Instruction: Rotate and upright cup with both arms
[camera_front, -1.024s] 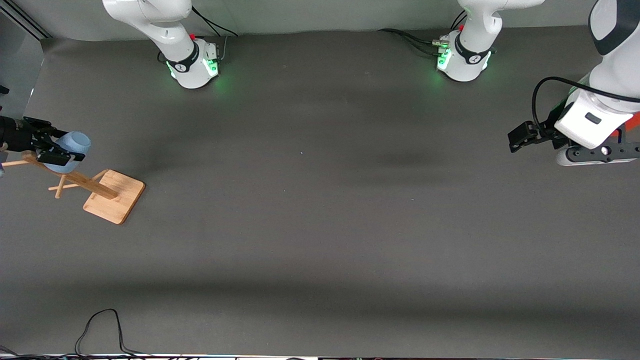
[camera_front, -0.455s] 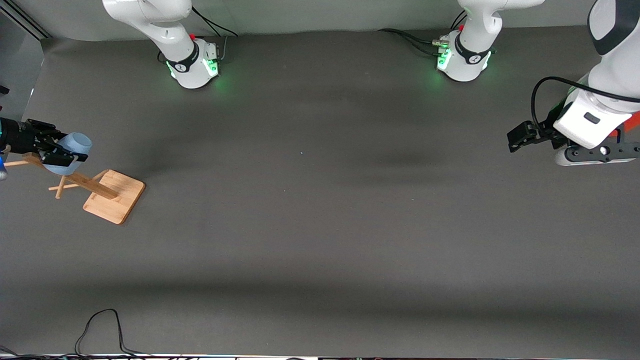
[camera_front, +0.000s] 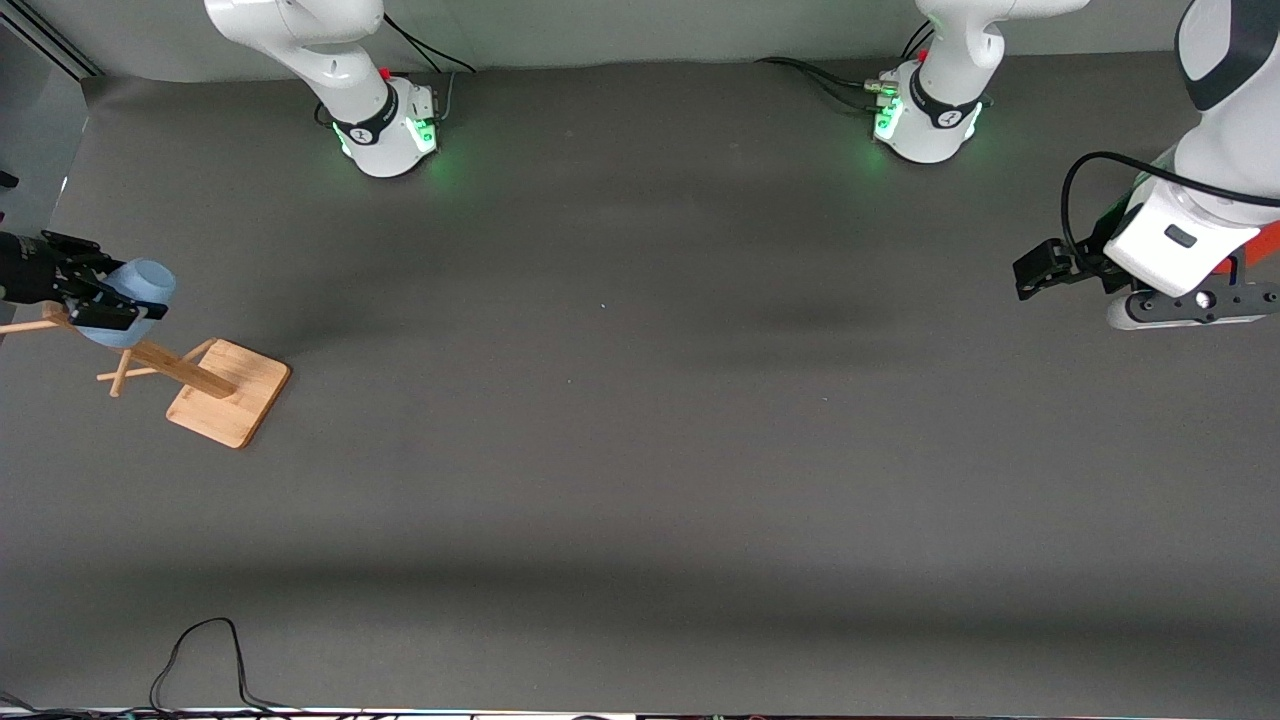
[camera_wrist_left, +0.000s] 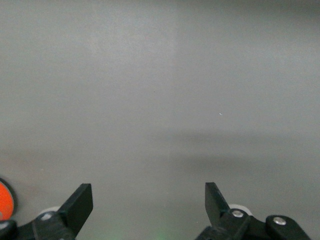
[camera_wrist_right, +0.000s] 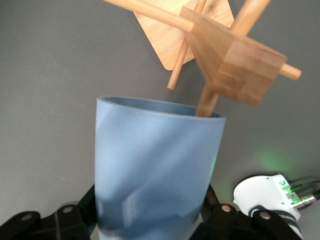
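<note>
The cup (camera_front: 135, 300) sat pinched in the right end effector (camera_front: 95, 295), at nine o'clock in the front view, over the wooden rack (camera_front: 190, 385). That view cut the arm off. The right wrist view showed a peg (camera_wrist_right: 207, 102) entering the cup's mouth. The left end effector (camera_front: 1040, 272) waited spread above the tabletop (camera_front: 640, 450) at three o'clock.

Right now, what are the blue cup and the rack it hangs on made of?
The cup looks like thin, matte plastic: its wall dents where the right gripper squeezes it. The rack looks like pale, unpainted wood, perhaps bamboo: grain lines and glued strips show.
</note>
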